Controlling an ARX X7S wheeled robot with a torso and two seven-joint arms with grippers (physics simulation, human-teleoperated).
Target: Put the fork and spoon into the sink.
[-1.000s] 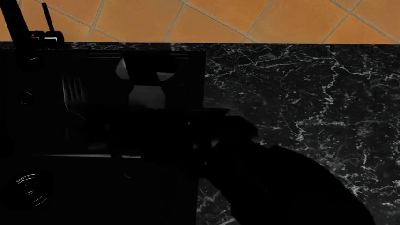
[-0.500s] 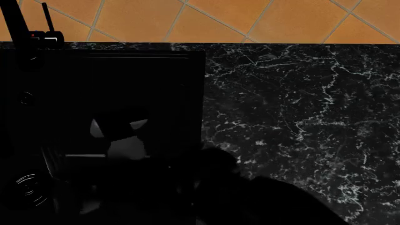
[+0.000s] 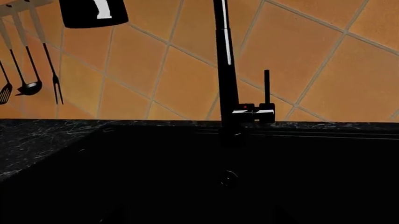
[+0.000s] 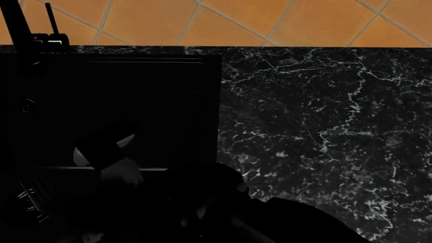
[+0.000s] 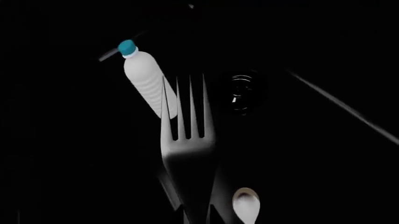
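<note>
The slim grey fork [image 5: 187, 135] fills the middle of the right wrist view, tines pointing away, its dark handle running back between the dark jaws of my right gripper [image 5: 198, 215], which is shut on it. It hangs over the black sink [image 4: 148, 101], near the round drain [image 5: 240, 91]. The white spoon [image 5: 246, 205] shows only its oval bowl, lower down beside the fork's handle. In the head view the right arm's pale wrist parts [image 4: 101, 159] sit over the sink's near left. The left gripper's jaws are lost in the dark of its wrist view.
A white bottle [image 5: 146, 81] with a blue cap lies in the basin past the fork. A black faucet [image 3: 225, 70] rises at the sink's back rim. Utensils [image 3: 28, 70] hang on the orange tiled wall. Black marble counter [image 4: 324, 126] spreads to the right.
My right arm has swept from the back middle of the sink toward its near left, carrying the fork along toward the drain.
</note>
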